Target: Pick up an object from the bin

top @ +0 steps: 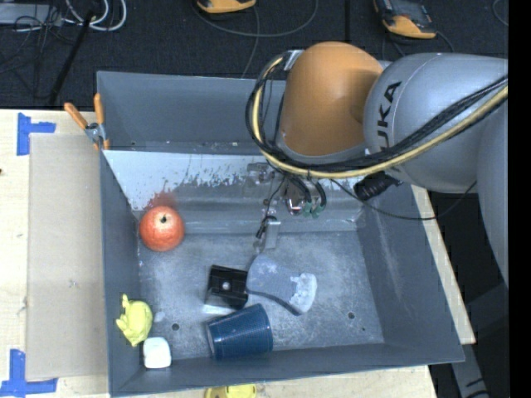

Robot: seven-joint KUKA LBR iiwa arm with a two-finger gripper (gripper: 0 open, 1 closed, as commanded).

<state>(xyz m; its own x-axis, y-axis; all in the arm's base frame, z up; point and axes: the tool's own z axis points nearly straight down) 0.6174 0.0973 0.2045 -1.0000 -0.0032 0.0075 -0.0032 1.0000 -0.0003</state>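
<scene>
Right of centre in the frame, the arm (448,114) is reaching over the bin (166,123), its wrist sitting under an orange cover (328,98) with black and yellow cables (264,135) looping round it. On the silver link beside the cover, black letters are running up the side. They are reading "UKA", with the letter before them partly cut off by the cover's edge. No other writing is showing clearly enough to read.

Below the wrist, the gripper (265,229) is hanging over bare floor in the upper middle of the bin, near the back wall. Whether it is wide or narrow cannot be told from this angle, and nothing is showing in its grip.

Just below the gripper's tip in the frame, a grey pad (280,284) is lying flat, its lower right end looking paler. A black box (226,284) is lying against the pad's left side, touching it. A blue cup (241,332) is lying on its side below both, close to the front wall.

Well apart to the left, a red apple (161,228) is sitting near the left wall. In the lower left corner, a yellow toy (135,319) is lying just above a white block (156,352).
</scene>
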